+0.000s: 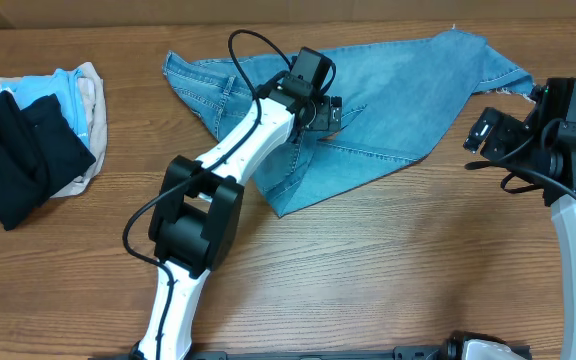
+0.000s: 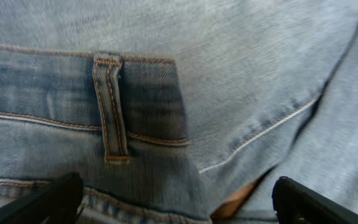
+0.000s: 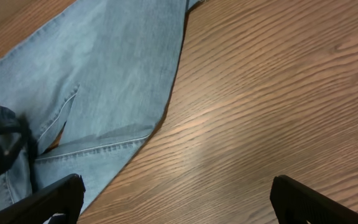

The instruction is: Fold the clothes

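**Jeans spread out, both arms empty**

The jeans lie rumpled on the bench, from centre toward 1 o'clock. The left fingers stand wide over the waistband, a belt loop ahead of them, gripping nothing. The right fingers gape wide over bare wood at 3 o'clock, near a leg hem. A black garment lies on small pale pieces at 9 o'clock.

The jeans are light blue with tan stitches. The worktop is brown with wavy wood lines. There is a black garment, a light blue garment and a beige garment.
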